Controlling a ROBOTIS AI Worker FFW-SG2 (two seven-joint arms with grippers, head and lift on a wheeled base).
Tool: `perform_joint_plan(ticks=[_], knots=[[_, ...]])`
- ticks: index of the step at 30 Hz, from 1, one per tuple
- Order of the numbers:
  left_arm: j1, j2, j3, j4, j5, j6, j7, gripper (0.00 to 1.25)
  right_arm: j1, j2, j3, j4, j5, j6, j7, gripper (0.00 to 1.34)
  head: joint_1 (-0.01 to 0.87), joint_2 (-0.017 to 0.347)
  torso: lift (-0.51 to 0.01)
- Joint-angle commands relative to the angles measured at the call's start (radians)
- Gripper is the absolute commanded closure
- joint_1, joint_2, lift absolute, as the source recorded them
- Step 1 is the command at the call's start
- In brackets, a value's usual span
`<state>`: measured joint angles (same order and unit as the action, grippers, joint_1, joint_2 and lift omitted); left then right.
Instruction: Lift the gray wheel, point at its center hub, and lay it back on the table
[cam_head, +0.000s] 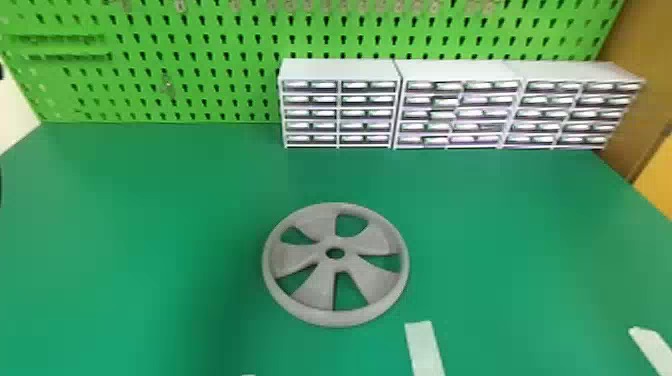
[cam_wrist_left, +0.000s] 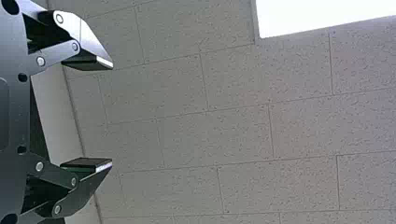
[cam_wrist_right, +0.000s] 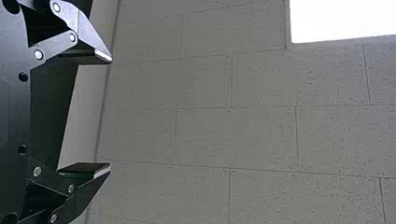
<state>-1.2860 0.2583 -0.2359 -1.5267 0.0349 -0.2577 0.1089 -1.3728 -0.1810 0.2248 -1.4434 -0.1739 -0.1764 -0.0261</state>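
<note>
Two hands, both spread wide and empty: left gripper (cam_wrist_left: 112, 113) and right gripper (cam_wrist_right: 110, 113), each aimed at the ceiling (cam_wrist_left: 243, 135). Gray wheel (cam_head: 320, 282) lies flat on the green table (cam_head: 150, 195), mid-width in the head view, center hub (cam_head: 336, 263) facing up. Drawer units (cam_head: 340, 70) stand behind it, well apart; a pale strip (cam_head: 425, 347) lies near its front right. Key relation: wheel sits roughly on the robot's midline, so neither side is clearly favored; can't tell which arm is nearer. Round, no long axis, so the rim can probably be taken from either side. Lift looks unstarted. Next, likely: turn a hand down from the ceiling and bring it in at the rim, leaving the hub free for pointing.
</note>
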Motion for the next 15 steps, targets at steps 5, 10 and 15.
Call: perform_joint_plan(ticks=[5, 10, 15], knots=[[0.001, 0.006, -0.002, -0.001, 0.0, 0.0, 0.002, 0.51, 0.001, -0.002, 0.004, 0.001, 0.005, 0.003, -0.005, 0.45, 0.692, 0.048, -0.096], [0.005, 0.009, 0.001, -0.009, 0.007, 0.0, 0.006, 0.51, 0.001, -0.002, 0.011, 0.003, 0.011, 0.003, -0.009, 0.45, 0.692, 0.048, -0.096], [0.007, 0.012, -0.002, -0.017, 0.007, 0.0, 0.009, 0.51, 0.001, -0.002, 0.013, 0.003, 0.014, 0.003, -0.011, 0.45, 0.692, 0.048, -0.096]])
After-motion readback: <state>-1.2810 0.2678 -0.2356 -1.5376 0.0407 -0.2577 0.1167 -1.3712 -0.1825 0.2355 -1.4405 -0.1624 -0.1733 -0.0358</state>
